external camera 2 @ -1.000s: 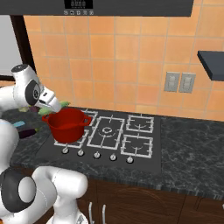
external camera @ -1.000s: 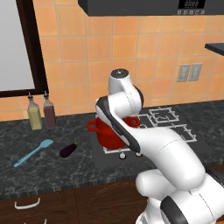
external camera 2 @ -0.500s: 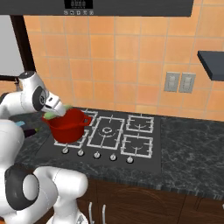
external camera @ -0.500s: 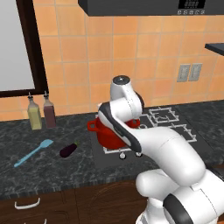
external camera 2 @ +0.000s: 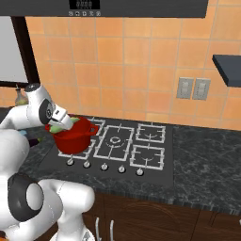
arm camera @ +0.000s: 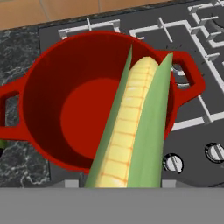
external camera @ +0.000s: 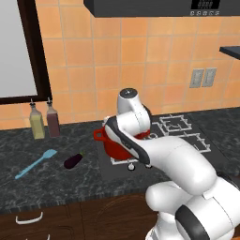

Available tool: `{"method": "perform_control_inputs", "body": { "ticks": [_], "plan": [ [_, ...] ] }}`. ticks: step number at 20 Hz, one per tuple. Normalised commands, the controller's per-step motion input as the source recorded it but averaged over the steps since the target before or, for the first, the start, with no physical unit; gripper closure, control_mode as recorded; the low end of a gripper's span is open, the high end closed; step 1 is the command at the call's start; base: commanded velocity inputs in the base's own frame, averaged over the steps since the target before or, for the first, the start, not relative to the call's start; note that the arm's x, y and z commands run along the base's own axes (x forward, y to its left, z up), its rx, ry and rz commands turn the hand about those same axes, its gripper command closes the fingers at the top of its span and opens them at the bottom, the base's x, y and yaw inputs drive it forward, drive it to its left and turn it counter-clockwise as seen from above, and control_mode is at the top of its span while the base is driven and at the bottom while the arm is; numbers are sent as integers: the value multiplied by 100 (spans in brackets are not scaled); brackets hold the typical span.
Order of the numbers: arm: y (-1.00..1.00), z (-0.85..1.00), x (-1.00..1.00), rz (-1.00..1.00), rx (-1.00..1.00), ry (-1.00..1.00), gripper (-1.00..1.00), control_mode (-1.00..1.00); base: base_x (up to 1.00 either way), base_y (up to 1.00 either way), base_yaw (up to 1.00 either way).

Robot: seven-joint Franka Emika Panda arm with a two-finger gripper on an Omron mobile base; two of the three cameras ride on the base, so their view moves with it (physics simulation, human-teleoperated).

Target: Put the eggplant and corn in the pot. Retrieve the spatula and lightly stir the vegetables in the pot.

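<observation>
Both base views face the hob from the front; the hand view looks closely into the pot (arm camera: 87, 109).

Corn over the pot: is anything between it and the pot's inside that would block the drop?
Nothing visible does. In the hand view the corn hangs over the open red pot, whose inside is bare. The eggplant lies on the counter, left of the pot.
</observation>
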Motion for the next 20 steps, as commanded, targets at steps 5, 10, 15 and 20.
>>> {"method": "perform_control_inputs", "body": {
  "ticks": [5,10,15,20],
  "plan": [
    [0,-18,13,0,0,0,100,-100,0,0,0],
    [0,-27,11,0,0,0,100,-100,0,0,0],
    [0,-22,8,0,0,0,100,-100,0,0,0],
    [0,-12,6,0,0,0,100,-100,0,0,0]
  ]
}}
